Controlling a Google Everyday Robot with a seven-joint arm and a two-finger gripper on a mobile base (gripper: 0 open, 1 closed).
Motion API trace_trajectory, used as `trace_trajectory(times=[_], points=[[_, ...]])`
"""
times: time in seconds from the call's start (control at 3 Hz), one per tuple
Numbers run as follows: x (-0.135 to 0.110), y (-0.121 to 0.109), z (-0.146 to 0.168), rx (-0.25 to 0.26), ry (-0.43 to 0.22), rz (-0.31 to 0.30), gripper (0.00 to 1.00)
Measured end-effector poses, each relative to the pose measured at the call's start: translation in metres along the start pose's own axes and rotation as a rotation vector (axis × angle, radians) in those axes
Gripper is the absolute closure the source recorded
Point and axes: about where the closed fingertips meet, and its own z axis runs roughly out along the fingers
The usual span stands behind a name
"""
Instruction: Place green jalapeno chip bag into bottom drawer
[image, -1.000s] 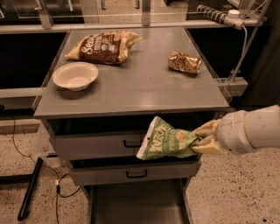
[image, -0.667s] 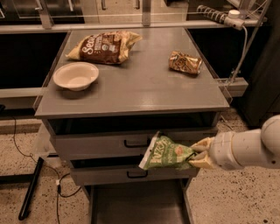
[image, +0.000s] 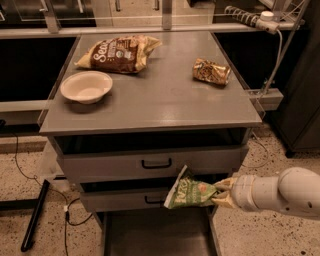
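The green jalapeno chip bag (image: 189, 192) hangs in front of the lower grey drawer front, just above the open bottom drawer (image: 156, 235). My gripper (image: 222, 192) reaches in from the right on a white arm and is shut on the bag's right end. The bottom drawer is pulled out at the foot of the grey cabinet and shows a bare grey floor with low side walls. The bag is tilted, its left end pointing up and left.
On the cabinet top (image: 165, 95) lie a brown-and-yellow bag (image: 120, 52), a white bowl (image: 86, 86) and a small gold-brown can (image: 211, 71). Two grey drawer fronts with black handles (image: 156, 163) sit above the open drawer. A black rod (image: 34, 215) leans on the floor at left.
My gripper and the green bag have moved down, from the upper drawer front's height to the lower drawer front, just above the open bottom drawer.
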Motion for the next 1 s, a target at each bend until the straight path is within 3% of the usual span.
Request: trace_trajectory(times=[0.33,0.67,1.0], points=[[0.0188,-0.0132,0.0295,-0.05,-0.093,-0.036,1.0],[0.0184,-0.0097,0.0323,-0.094,-0.119,-0.056,1.0],[0.0184,-0.0096,0.0323,-0.094,-0.119,-0.056,1.0]])
